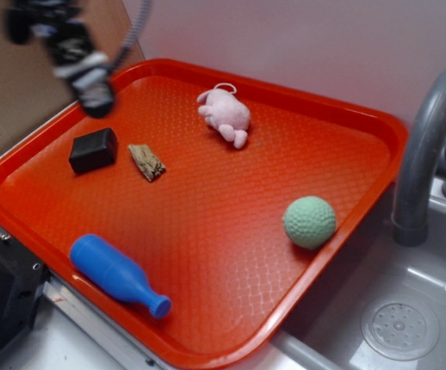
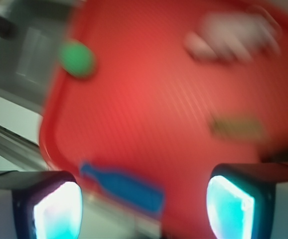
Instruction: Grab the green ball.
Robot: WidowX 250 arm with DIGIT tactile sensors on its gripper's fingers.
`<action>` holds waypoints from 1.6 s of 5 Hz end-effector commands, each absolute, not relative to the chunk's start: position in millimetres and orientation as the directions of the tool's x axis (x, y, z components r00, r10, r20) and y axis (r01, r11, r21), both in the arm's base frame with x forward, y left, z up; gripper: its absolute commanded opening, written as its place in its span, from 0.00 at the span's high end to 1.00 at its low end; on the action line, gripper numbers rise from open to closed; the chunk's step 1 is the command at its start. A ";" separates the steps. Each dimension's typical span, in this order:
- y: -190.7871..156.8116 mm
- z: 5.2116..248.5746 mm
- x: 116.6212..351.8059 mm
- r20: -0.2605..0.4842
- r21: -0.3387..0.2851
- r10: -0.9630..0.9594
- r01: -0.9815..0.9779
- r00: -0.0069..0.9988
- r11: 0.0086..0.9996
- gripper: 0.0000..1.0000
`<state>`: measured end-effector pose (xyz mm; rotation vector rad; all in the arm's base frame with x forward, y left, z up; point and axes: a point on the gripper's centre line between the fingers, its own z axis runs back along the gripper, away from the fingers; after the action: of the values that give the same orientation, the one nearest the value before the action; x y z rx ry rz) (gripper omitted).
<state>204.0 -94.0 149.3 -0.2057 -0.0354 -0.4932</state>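
The pale mint-green dimpled ball [image 1: 309, 222] lies on the red tray [image 1: 339, 154] near its right edge. In the blurred wrist view the ball [image 2: 76, 59] shows at the upper left, by the tray's edge. My gripper [image 1: 93, 96] hangs high over the tray's far left corner, well away from the ball, and is blurred in the exterior view. In the wrist view the gripper [image 2: 144, 206] has its jaws wide apart with nothing between them.
On the tray lie a pink plush toy [image 1: 225, 114], a black block [image 1: 93, 150], a brown wood piece [image 1: 146, 162] and a blue plastic bottle [image 1: 117, 274]. A grey faucet [image 1: 427, 146] and a sink with its drain [image 1: 400, 327] are to the right.
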 end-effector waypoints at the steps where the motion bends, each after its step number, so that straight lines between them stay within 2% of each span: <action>1: -141.2 123.3 209.6 0.323 -0.051 -0.722 0.773 0.612 0.633 0.00; 2: -168.7 99.9 215.8 0.353 -0.105 -0.770 0.840 0.532 0.532 0.00; 6: -168.7 99.9 215.8 0.353 -0.105 -0.770 0.840 0.532 0.532 0.00; 7: -202.8 79.7 223.9 0.352 -0.123 -0.812 0.883 0.465 0.453 0.00; 8: -219.7 70.6 228.6 0.335 -0.104 -0.826 0.889 0.454 0.446 0.00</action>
<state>234.1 -205.3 50.8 -0.2787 -0.1969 -1.0635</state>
